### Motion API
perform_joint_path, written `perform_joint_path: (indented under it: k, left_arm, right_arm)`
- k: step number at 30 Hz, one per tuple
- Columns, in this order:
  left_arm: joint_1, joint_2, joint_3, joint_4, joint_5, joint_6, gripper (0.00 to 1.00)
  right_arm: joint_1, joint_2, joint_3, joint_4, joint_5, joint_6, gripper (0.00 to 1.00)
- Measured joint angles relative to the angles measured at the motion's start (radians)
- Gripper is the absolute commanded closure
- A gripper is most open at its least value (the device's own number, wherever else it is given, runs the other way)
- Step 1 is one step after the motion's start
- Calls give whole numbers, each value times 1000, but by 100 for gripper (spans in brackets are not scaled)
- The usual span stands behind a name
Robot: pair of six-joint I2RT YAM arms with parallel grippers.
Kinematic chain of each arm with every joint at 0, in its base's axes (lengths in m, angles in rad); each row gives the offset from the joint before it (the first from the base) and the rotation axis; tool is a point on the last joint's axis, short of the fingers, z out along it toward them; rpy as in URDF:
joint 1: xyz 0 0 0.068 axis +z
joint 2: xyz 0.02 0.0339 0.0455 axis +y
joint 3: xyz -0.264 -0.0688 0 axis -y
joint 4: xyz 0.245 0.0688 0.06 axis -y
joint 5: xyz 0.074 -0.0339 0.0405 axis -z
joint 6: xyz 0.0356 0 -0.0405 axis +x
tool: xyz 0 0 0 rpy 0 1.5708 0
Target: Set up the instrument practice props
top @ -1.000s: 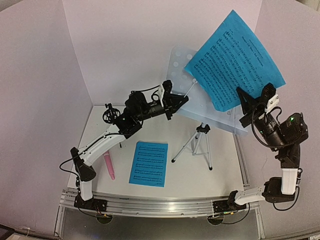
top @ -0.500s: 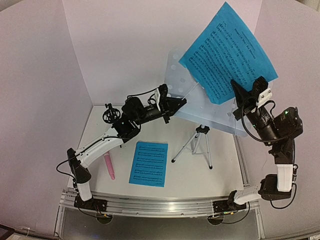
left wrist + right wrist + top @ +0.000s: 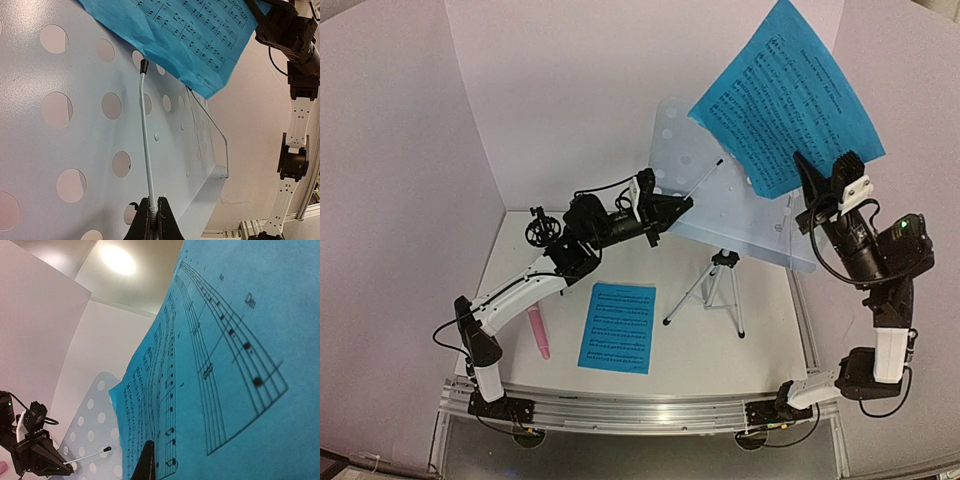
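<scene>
Left fingers: shut on the wire page-holder, which is held lifted off the perforated desk.
Right fingers: clamped on a lower corner of the blue sheet, held in the air over the desk; contact with the desk cannot be told.
Stand legs: stood mid-surface, toward the right edge.
Unplaced: second sheet near the front edge; pink microphone by the left edge; mic mount at the rear left corner.
Risk: the thin wire could slip from the pinch and snap onto the paper; the sheet could be creased on the wire tip.
Change: the sheet has shifted only slightly since a second ago.
</scene>
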Motion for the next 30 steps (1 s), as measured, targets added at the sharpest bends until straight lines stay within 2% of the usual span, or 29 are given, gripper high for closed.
perform_joint_path:
  k: [5,15,30]
  left_arm:
    - [0,0,0,0,0,0,100]
    - [0,0,0,0,12,0,100]
    - [0,0,0,0,46,0,100]
  right_arm:
    - [0,-15,-6,17,9,-11,100]
    - [0,-118,-266,12,38,38,100]
    - [0,-90,-272,-38,77,84,100]
